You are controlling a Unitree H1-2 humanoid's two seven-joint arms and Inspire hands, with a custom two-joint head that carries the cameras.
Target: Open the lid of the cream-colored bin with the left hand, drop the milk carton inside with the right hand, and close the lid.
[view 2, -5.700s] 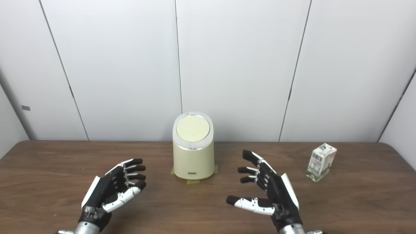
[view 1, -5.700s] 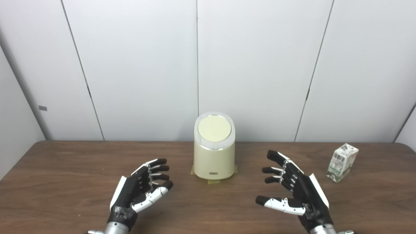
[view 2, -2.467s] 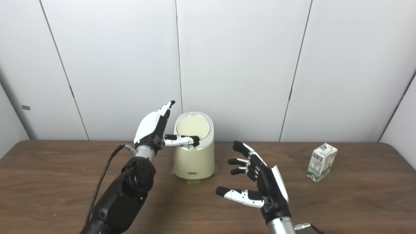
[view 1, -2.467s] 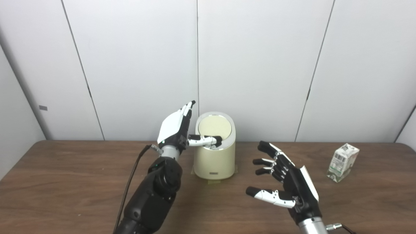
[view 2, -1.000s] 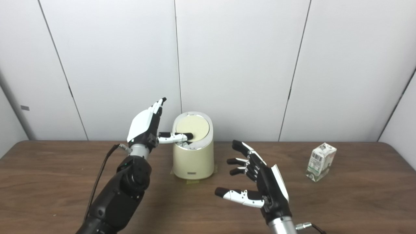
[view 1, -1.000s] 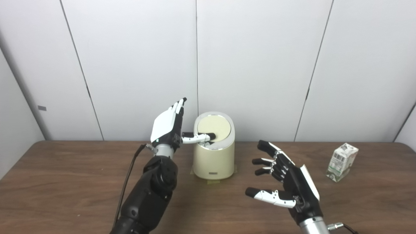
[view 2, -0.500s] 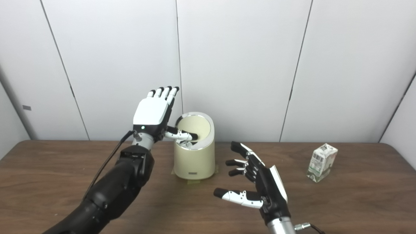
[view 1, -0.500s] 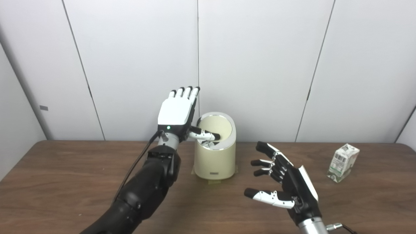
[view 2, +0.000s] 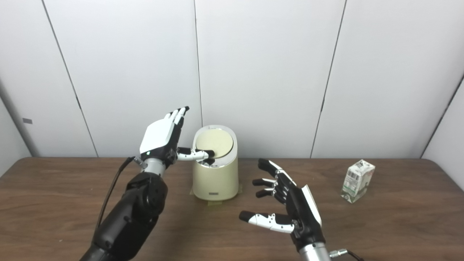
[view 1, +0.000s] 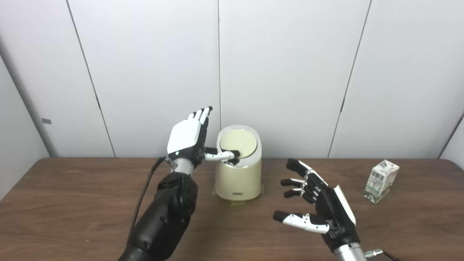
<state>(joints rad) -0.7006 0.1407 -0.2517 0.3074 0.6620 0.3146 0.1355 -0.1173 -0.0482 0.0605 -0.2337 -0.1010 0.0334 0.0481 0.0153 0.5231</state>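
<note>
Both head cameras are looking forward and slightly downward across the desk (view 1: 72, 203) toward the white panelled wall (view 1: 290, 72), from above its near edge. They are sitting side by side, so the bin (view 1: 238, 163) is appearing right of centre in the left eye view and left of centre in the right eye view. Both are sharing the desk, the wall and both arms, which are entering from the bottom edge.
</note>
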